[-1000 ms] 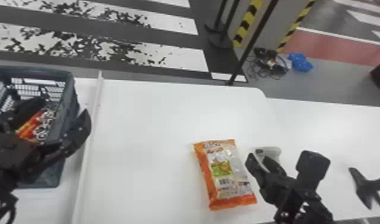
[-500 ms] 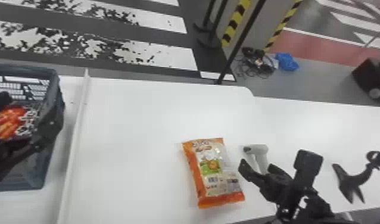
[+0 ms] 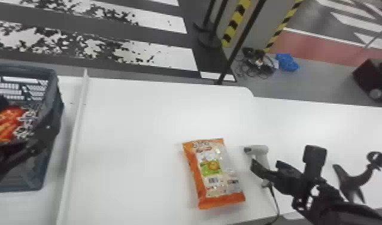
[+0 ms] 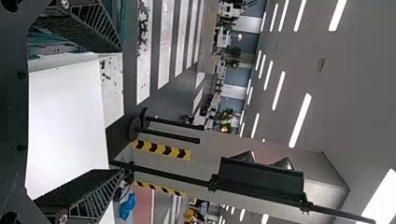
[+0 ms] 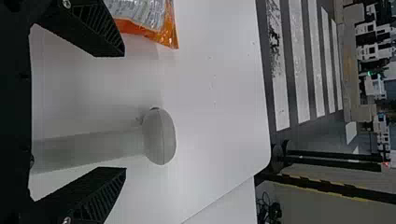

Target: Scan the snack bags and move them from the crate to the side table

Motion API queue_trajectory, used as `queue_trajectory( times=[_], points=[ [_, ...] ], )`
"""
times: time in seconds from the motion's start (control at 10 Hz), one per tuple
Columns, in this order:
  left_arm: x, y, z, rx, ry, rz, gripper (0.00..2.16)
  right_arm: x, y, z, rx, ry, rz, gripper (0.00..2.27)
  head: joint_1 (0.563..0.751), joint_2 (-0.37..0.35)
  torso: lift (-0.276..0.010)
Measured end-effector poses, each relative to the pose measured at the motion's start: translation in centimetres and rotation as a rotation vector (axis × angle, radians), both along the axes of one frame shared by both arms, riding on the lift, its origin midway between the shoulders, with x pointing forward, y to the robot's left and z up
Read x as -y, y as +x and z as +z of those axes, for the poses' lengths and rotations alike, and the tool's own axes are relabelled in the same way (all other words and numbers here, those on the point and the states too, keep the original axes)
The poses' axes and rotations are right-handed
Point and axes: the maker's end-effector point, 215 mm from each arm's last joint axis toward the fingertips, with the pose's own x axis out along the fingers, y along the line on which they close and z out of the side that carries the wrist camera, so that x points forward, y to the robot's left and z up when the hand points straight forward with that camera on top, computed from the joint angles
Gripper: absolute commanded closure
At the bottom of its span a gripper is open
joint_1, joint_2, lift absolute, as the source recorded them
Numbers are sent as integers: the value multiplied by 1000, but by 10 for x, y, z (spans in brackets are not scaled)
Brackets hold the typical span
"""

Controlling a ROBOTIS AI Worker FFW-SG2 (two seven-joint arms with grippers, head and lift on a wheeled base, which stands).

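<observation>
Black and spread open, the right tool (image 3: 284, 158) stood at the lower right of the frame, with the grey scanner (image 3: 260, 150) between its fingers. Near the lower centre, an orange snack bag (image 3: 215, 175) lay on the white table (image 3: 139, 134). At the left edge, the left tool (image 3: 24, 116), also open, hung at the crate (image 3: 28, 179), which held red packs (image 3: 7, 122). Beyond, upper right, a blue bundle (image 3: 286, 62) lay beside cables (image 3: 254, 67).
</observation>
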Motion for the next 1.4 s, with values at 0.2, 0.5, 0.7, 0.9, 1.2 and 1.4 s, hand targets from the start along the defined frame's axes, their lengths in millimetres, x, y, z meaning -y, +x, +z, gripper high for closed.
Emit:
queue_trajectory(
  times=[0.2, 0.5, 0.7, 0.9, 1.2, 1.4],
  points=[
    [3, -1, -2, -6, 10, -5, 70, 15, 0, -11, -22, 43, 12, 87, 695, -350, -87],
    [11, -1, -3, -9, 17, -11, 70, 14, -3, -35, -98, 90, 18, 910, 695, -350, -87],
    [17, -1, -1, -5, 18, -20, 70, 12, -5, -48, -149, 102, 19, 2236, 695, -350, -87],
    [24, -4, -2, -7, 19, -34, 70, 17, -6, -49, -158, 88, 2, 2236, 695, -350, -87],
    [37, -8, 7, 8, 21, -56, 70, 13, -21, -12, -120, 60, -26, 2236, 695, -350, -87],
    [36, -11, 14, 18, 24, -66, 70, -24, -37, 29, -51, 80, -20, 2236, 695, -350, -87]
  ],
)
